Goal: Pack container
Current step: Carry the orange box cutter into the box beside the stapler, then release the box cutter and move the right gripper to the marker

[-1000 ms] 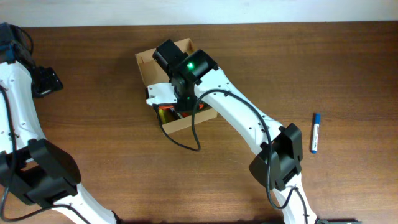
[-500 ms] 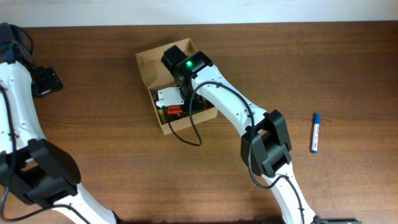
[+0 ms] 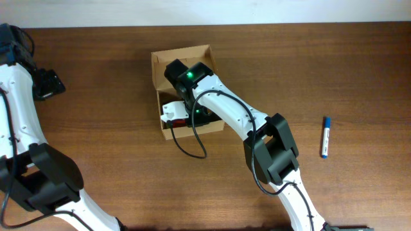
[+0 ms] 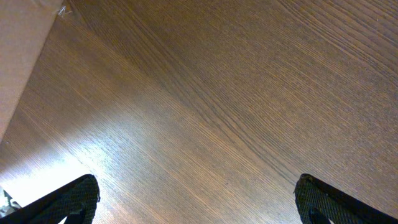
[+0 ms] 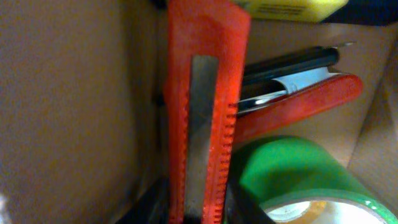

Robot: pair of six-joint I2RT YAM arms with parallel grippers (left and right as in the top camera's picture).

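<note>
Left arm (image 3: 16,90) and right arm (image 3: 234,115) were white with black joints, left gripper (image 4: 196,202) black, right had a green light (image 3: 189,75), black cable (image 3: 205,147).

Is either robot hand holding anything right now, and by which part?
The left tool is open and empty. One end of the orange box cutter sits between the fingers of the right tool; whether they clamp it cannot be told.

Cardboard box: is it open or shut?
Open: the box has its lid folded back; a red cutter and green tape show inside.

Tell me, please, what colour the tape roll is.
The tape roll is green, clearest in the right wrist view.
</note>
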